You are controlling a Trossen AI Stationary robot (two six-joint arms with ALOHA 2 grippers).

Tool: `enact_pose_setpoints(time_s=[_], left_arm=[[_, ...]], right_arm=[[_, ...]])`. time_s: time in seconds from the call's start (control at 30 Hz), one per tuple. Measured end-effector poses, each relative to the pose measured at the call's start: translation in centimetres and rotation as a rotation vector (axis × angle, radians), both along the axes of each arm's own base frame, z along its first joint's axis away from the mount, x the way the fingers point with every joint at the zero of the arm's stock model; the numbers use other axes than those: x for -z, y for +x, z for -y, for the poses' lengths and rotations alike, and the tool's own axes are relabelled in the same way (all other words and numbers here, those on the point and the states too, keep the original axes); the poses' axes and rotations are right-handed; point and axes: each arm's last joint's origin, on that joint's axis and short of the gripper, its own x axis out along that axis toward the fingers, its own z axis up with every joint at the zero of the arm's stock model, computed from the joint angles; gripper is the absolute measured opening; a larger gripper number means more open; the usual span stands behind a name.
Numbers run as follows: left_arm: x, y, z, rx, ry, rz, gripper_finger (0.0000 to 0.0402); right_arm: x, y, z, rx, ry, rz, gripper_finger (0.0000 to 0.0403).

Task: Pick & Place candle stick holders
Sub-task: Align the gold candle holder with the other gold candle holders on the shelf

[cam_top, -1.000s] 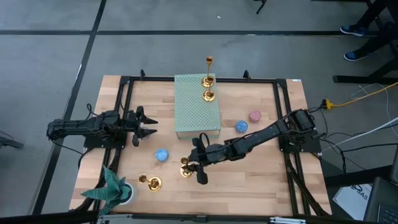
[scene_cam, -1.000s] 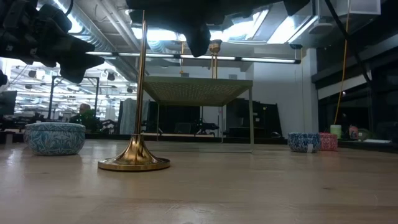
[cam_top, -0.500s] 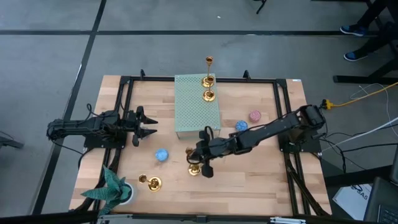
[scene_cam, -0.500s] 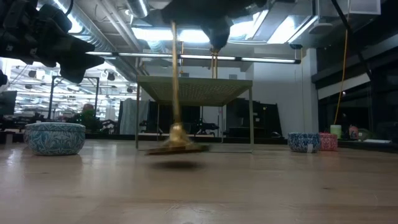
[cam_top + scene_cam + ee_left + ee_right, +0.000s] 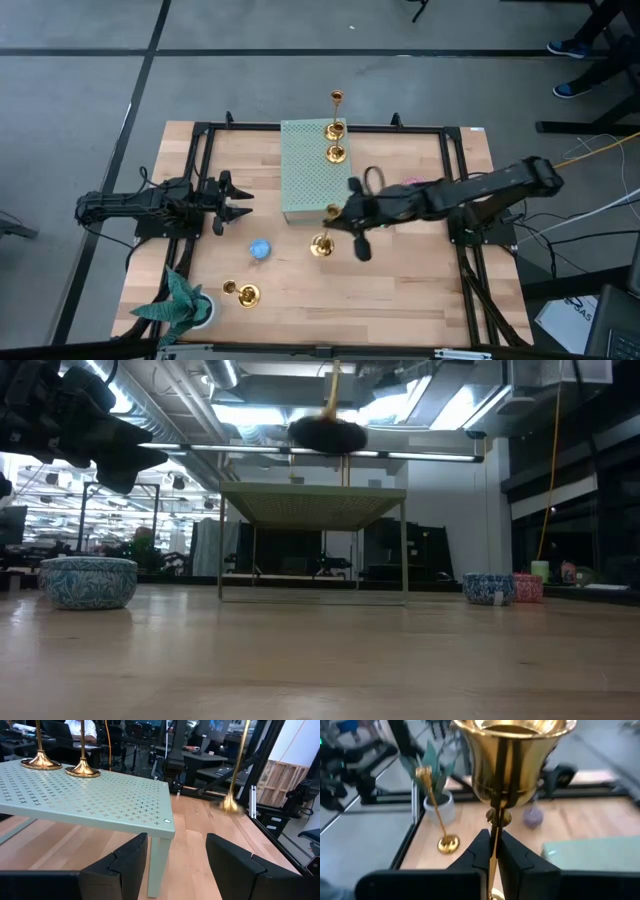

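At the table's [image 5: 420, 290] near left corner stands a small white pot [image 5: 200, 312] holding a teal folded-paper plant [image 5: 178, 298]. Just beside it a brass candle stick holder [image 5: 241, 292] rests on the wood. Farther back, the left gripper [image 5: 237, 203] waits above the table's left side, its jaws partly apart and holding nothing. A blue patterned tin [image 5: 260, 248] sits between that gripper and the middle of the table. Next comes the pale green perforated stand [image 5: 315, 170], carrying two brass candle stick holders [image 5: 335, 130] at its far end. Right of the stand's near corner, the right gripper [image 5: 492, 855] has its jaws pinched on the thin stem of a tall candle stick holder [image 5: 322, 243], lifted clear of the table, its cup [image 5: 512, 755] toward the wrist camera. Beyond, a pink tin [image 5: 526, 587] and a second blue tin [image 5: 488, 588] sit together.
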Motion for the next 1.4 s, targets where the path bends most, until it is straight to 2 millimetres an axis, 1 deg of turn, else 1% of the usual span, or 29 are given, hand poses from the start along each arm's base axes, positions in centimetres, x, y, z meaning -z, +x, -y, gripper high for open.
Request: enact_pose_setpoints(time_s=[0.13,0.27,0.43,0.77,0.87,1.07,1.23,1.4], left_arm=[[0.0,0.0,0.0,0.0,0.0,0.0,0.02],[0.0,0.0,0.0,0.0,0.0,0.0,0.02],[0.0,0.0,0.0,0.0,0.0,0.001,0.02],[0.0,0.0,0.0,0.0,0.0,0.0,0.02],[0.0,0.0,0.0,0.0,0.0,0.0,0.02],[0.0,0.0,0.0,0.0,0.0,0.0,0.02],[0.0,0.0,0.0,0.0,0.0,0.0,0.02],[0.0,0.0,0.0,0.0,0.0,0.0,0.02]], right_arm=[[-2.5,-2.5,1.0,0.089,-0.031,0.066,0.0019],[-3.9,-4.5,1.8,0.188,-0.055,0.085,0.0019],[-4.8,-6.3,2.5,0.253,-0.076,0.084,0.0019],[-6.2,-8.6,3.4,0.333,-0.093,0.118,0.0019],[-6.4,-9.0,3.5,0.342,-0.093,0.124,0.0019],[-6.6,-9.3,3.6,0.341,-0.101,0.129,0.0019],[-6.6,-9.1,4.2,0.369,-0.087,0.13,0.0019],[-6.2,-8.4,5.0,0.408,-0.098,0.115,0.0019]])
